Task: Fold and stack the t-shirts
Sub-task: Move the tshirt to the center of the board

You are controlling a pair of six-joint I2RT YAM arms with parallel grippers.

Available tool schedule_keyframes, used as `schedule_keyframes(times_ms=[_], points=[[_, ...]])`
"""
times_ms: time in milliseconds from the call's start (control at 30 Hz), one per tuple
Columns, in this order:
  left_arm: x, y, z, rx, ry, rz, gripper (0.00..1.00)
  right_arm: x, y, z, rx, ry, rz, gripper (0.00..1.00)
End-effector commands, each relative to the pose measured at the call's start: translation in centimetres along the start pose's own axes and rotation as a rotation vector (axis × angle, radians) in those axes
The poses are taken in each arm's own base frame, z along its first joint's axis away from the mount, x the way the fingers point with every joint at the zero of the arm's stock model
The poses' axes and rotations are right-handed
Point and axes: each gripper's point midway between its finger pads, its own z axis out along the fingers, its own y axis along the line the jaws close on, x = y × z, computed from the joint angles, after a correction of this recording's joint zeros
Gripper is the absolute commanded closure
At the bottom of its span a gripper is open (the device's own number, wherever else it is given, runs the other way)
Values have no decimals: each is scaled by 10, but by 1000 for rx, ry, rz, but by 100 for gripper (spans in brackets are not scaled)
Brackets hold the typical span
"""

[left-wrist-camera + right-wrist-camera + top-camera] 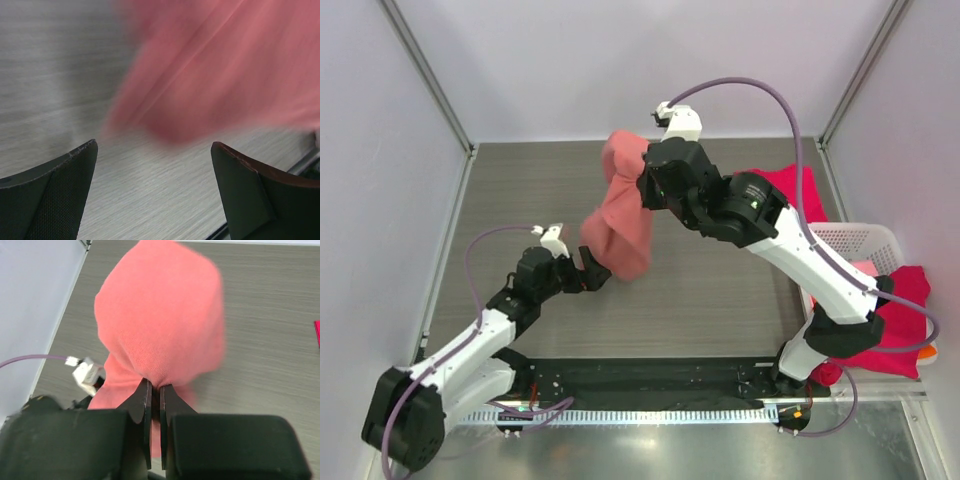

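Grey wood-grain surface point(720, 300), pale walls round it, and a white lattice basket point(865, 240) sitting at its right edge. Well left of the basket, over the middle, the salmon-pink t-shirt point(620, 215) hangs bunched up, nowhere near flat. The right gripper point(156, 385) has its jaws pinched tight on a fold of it. From that wrist's camera the cloth balloons out past the tips and hides most of what's beyond.

The shirt's long axis runs far-to-near, pinched end at the back and loose end toward the arm bases. I can't tell sleeves from hem, or whether the low end touches the surface. The left gripper point(595, 272) sits right at that low end, jaws wide apart with nothing in them, and its camera only gets a pink blur.

One crimson t-shirt point(900, 320) is draped over the basket's near side. A second crimson heap point(790, 190) lies off the basket's far-left corner, half covered by the right arm point(800, 250).
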Motion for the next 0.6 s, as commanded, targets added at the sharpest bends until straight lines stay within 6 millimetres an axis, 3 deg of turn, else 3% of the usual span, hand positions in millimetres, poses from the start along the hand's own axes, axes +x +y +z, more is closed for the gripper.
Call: schedule_keyframes(times_ms=[0, 33, 67, 100, 133, 167, 200, 267, 367, 400, 433, 500, 567], points=[[-27, 6, -15, -67, -138, 14, 4, -46, -10, -12, 29, -178, 55, 99], [-34, 11, -24, -95, -191, 13, 3, -57, -13, -24, 10, -223, 91, 99], [-41, 14, -28, -116, -232, 5, 2, -40, -22, -15, 52, -208, 66, 99], [-39, 20, -32, -147, -240, 0, 1, -37, -30, -15, 73, -221, 69, 92], [-38, 25, -36, -167, -257, -5, 0, -45, -37, -26, 64, -266, 105, 60], [-46, 27, -44, -183, -308, -11, 0, -20, -52, -12, 132, -241, 58, 36], [-48, 29, -48, -192, -326, -11, 1, -15, -62, -12, 165, -252, 55, 1], [-51, 35, -57, -227, -359, -16, 1, 5, -95, -10, 299, -261, 42, 0], [-51, 39, -60, -252, -366, -19, 1, 30, -116, -5, 346, -225, 13, 2], [-51, 41, -60, -260, -367, -24, 0, 49, -121, 2, 358, -186, -31, 3], [-51, 41, -59, -264, -363, -25, 0, 56, -122, 6, 358, -175, -48, 4], [-49, 46, -55, -293, -348, -35, 1, 92, -129, 19, 355, -91, -147, 6], [-50, 49, -53, -316, -346, -70, 0, 111, -117, 33, 275, -60, -176, 10]])
